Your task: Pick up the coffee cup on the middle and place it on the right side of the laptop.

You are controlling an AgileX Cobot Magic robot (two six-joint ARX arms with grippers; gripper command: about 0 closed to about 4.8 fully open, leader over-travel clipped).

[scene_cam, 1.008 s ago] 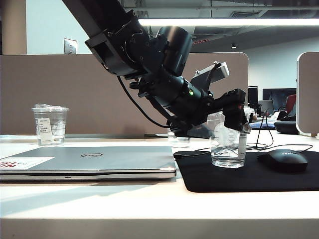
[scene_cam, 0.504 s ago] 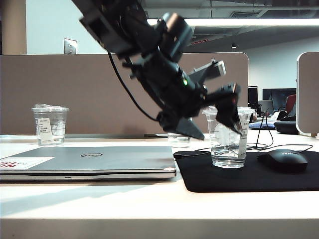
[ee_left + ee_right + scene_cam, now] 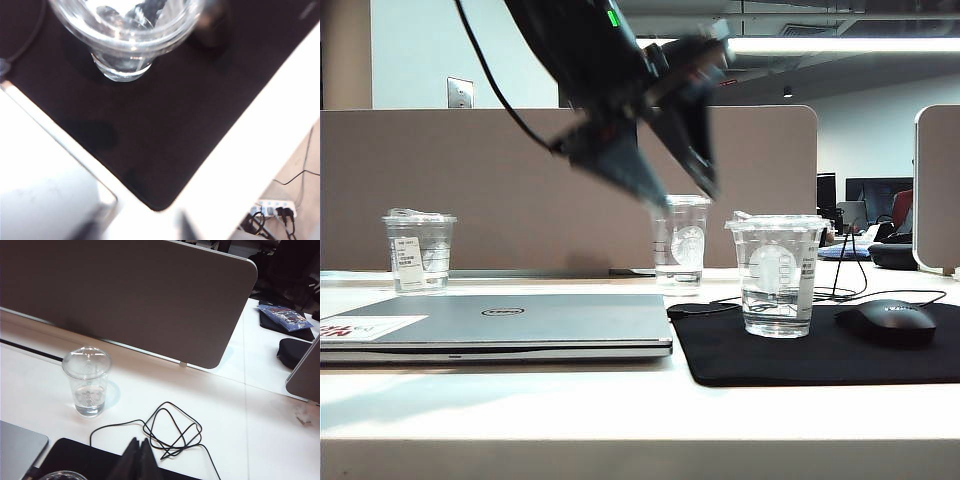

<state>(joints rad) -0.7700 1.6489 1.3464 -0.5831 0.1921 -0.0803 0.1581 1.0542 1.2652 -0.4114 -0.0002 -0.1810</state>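
The coffee cup (image 3: 777, 275), short and clear with a flat lid and pale round logo, stands upright on the black mouse pad (image 3: 820, 358), right of the silver laptop (image 3: 500, 320). My left gripper (image 3: 687, 197) hangs blurred above and to the left of the cup, open and holding nothing. The left wrist view looks down on the cup (image 3: 125, 30) and the pad (image 3: 175, 115), with the left gripper (image 3: 142, 225) blurred and empty. My right gripper (image 3: 140, 460) is shut over the pad's far edge; the exterior view does not show it.
A taller clear cup (image 3: 682, 245) stands behind the pad, also seen as the taller cup (image 3: 88, 382). A labelled cup (image 3: 420, 250) sits far left. A black mouse (image 3: 895, 322) lies on the pad. A looped cable (image 3: 170, 432) lies behind it. A divider panel (image 3: 440, 190) backs the desk.
My left gripper, which was around the coffee cup, has let it go and swung up and to the left. The cup stays standing on the pad.
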